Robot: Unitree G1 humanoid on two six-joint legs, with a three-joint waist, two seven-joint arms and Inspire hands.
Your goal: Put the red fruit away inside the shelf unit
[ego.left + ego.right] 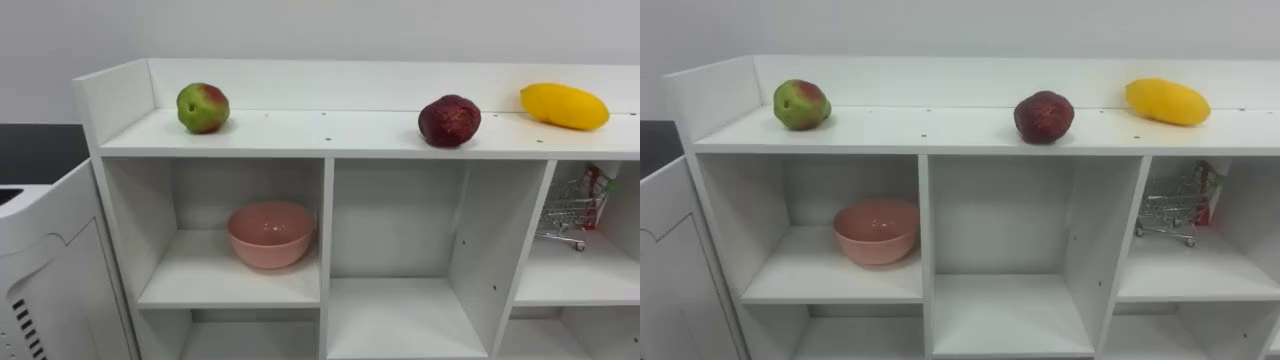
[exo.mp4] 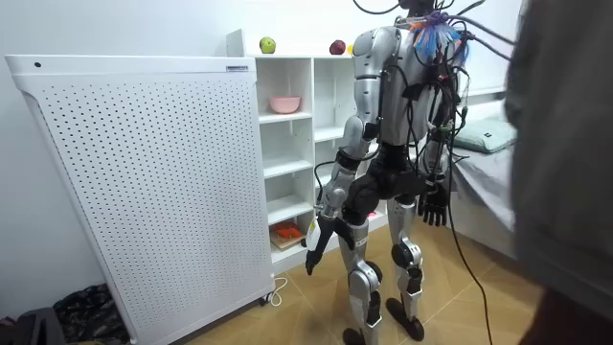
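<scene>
Three fruits lie on top of the white closet: a green and red apple at the left, a dark red fruit past the middle, and a yellow mango at the right. A pink bowl sits in the upper left compartment, and the middle compartment holds nothing. In the room view I stand upright facing the closet. My left hand and right hand hang at my sides with relaxed fingers, holding nothing.
A small wire shopping cart stands in the upper right compartment. A white perforated panel stands to the left of the closet. A bed with a pillow lies behind me, and a person's dark shape is at the room view's right.
</scene>
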